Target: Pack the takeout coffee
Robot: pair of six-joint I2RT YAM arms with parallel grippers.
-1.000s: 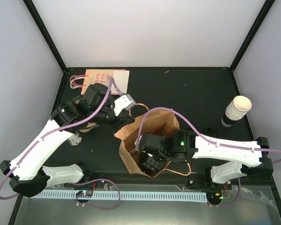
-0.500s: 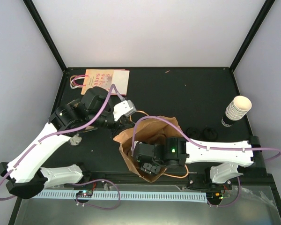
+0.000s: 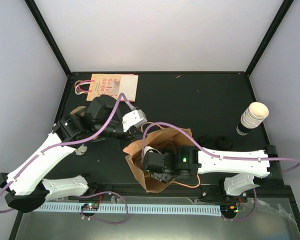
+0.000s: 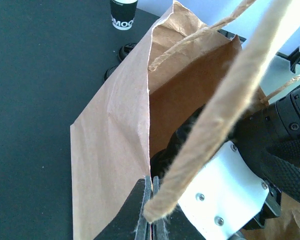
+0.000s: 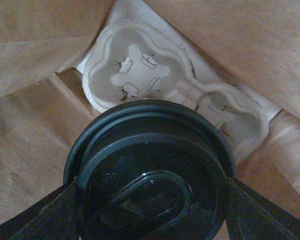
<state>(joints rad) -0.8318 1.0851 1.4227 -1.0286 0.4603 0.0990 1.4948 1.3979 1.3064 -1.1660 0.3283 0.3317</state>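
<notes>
The right arm has drawn back toward its base and sunk deeper into the bag (image 3: pixel 138 167), which now stands more upright, uncovering two loose lids (image 3: pixel 214 141) just right of it. The left gripper (image 4: pixel 151 210) is pinched fully closed on the bag's left rim, holding the mouth open, with the twisted paper handle (image 4: pixel 225 105) running across in front of it.

The right gripper (image 5: pixel 150 200) is inside the bag with its fingers (image 5: pixel 25 222) spread wide, one on each side of the coffee (image 5: pixel 150 170). They grip it at the black lid, and it hangs above a moulded tray (image 5: pixel 140 75) lying on the bag's floor.

The coffee looks light. Its paper wall should dent under a hard squeeze, and the lid could pop off if it is pulled. The stiffest place to hold is probably where it is held now, at the rim just under the lid. It should also stay upright (whether it is full cannot be seen).

Only the right wrist view shows the coffee and the tray, since from above the arm and bag hide both. Only the left wrist view shows the pinch on the rim. The overhead view alone places the bag on the table, with a stack of lidless cups (image 3: pixel 252 117) well to its right
</notes>
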